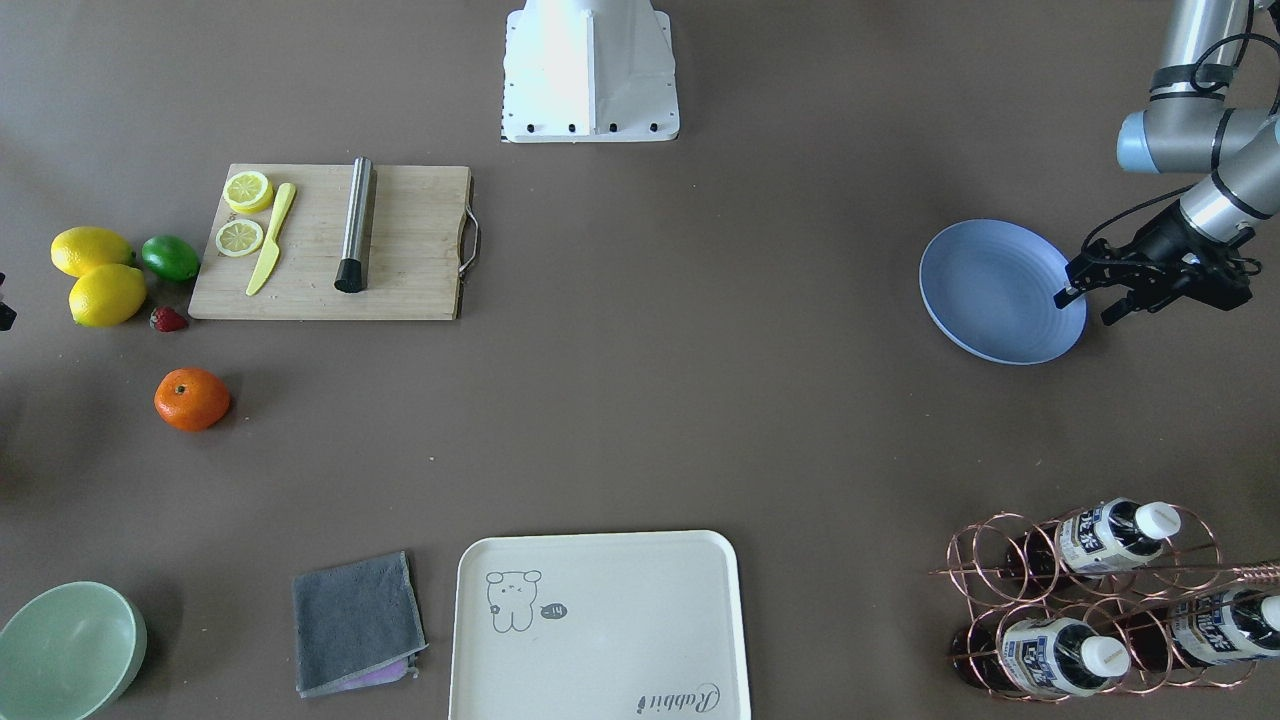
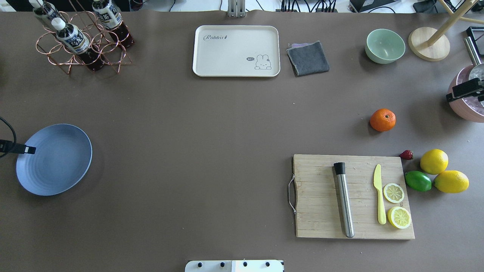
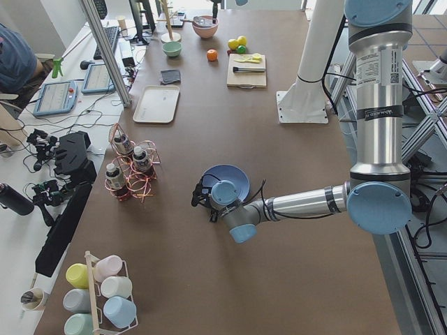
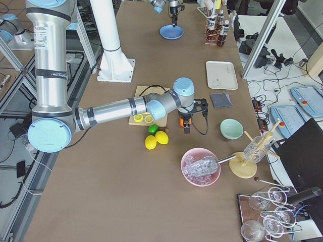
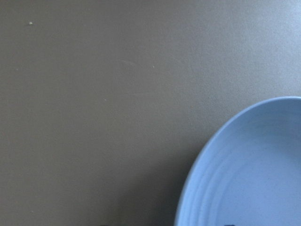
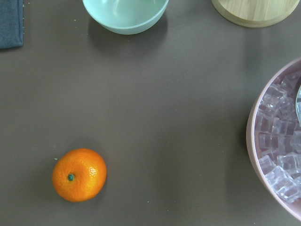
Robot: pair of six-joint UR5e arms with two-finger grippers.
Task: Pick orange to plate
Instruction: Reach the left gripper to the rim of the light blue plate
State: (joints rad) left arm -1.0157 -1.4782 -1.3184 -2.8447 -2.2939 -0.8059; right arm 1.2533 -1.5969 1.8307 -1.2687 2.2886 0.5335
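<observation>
The orange (image 2: 383,120) sits alone on the brown table, seen in the front view as the orange (image 1: 192,399) and low left in the right wrist view as the orange (image 6: 79,175), stem dot up. The pale blue plate (image 2: 56,162) lies empty at the other end of the table. My left gripper (image 1: 1088,306) is open at the plate (image 1: 990,290), its fingers either side of the rim. Part of the plate (image 5: 254,174) fills the left wrist view's lower right. My right gripper (image 2: 465,90) hangs over bare table between the pink bowl and the orange; its jaws are mostly cut off.
A pink bowl of ice (image 2: 469,109) stands beside the orange. Two lemons (image 2: 434,161), a lime (image 2: 418,181), a strawberry (image 2: 407,154) and a cutting board (image 2: 321,196) lie nearer the robot. A green bowl (image 2: 385,45), grey cloth (image 2: 308,57), cream tray (image 2: 236,51) and bottle rack (image 2: 81,41) line the far edge.
</observation>
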